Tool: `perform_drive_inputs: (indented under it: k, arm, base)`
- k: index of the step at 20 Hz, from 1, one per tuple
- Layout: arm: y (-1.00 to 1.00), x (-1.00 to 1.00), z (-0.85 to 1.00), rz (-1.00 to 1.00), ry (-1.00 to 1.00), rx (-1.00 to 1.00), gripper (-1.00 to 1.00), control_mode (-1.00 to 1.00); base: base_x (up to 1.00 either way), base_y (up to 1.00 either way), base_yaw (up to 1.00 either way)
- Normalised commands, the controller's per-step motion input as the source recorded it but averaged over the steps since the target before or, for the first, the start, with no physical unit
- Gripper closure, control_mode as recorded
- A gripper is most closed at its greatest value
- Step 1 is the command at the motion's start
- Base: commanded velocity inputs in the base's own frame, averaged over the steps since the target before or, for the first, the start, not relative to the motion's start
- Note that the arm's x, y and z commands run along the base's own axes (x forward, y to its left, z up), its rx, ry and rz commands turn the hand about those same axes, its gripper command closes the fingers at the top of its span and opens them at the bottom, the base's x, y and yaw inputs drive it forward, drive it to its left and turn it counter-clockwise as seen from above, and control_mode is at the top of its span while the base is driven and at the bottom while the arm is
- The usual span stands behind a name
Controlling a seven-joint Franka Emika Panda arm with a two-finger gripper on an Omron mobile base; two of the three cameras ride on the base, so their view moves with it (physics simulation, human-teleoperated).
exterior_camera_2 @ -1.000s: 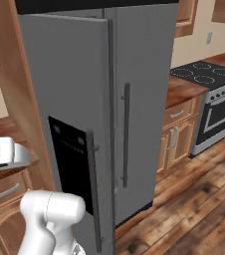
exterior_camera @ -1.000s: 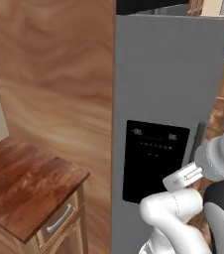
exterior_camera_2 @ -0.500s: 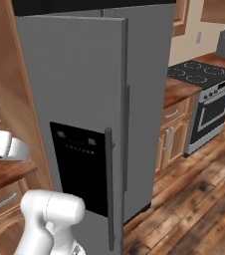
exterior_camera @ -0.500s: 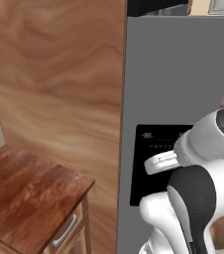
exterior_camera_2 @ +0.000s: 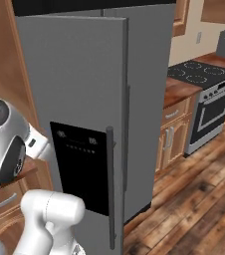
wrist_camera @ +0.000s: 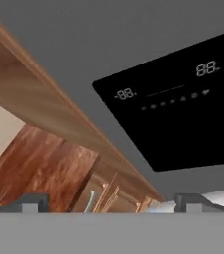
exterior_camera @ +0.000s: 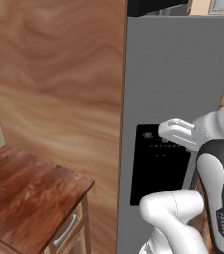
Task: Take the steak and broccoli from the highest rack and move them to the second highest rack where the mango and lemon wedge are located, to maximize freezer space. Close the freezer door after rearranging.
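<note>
The freezer door is a grey slab with a black dispenser panel and a long dark bar handle. It stands clearly ajar, its handle edge well out in front of the neighbouring grey door. My gripper is open in front of the door, clear of its face, just above the black panel. In the hand view the fingertips stand wide apart with nothing between them. The steak, broccoli, mango, lemon wedge and both racks are hidden behind the door.
A tall wood-grain side panel borders the freezer on the left, with a low wooden drawer cabinet in front of it. To the right stand wooden counters and a stove over a wooden floor.
The freezer door has swung partway closed but is still clearly ajar. My hand has moved left across its front, up to the black panel's top.
</note>
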Motion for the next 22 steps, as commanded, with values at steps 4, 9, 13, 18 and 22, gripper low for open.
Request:
perform_drive_inputs:
  k: [4, 9, 13, 18, 22]
  arm:
    - [-0.35, 0.39, 0.01, -0.26, -0.17, 0.61, -1.00, -1.00]
    - [-0.27, 0.56, 0.00, -0.41, 0.00, 0.41, -1.00, -1.00]
    - [-0.32, 0.54, 0.00, -0.38, 0.00, 0.39, -1.00, -1.00]
    - [-0.33, 0.49, 0.00, -0.27, 0.00, 0.25, -1.00, -1.00]
    - [-0.23, 0.60, -0.01, -0.06, 0.00, 0.18, -1.00, -1.00]
  base:
    - [0.00, 0.00, 0.00]
    - [0.00, 0.00, 0.00]
    - [0.00, 0.00, 0.00]
    - [0.00, 0.00, 0.00]
    - [0.00, 0.00, 0.00]
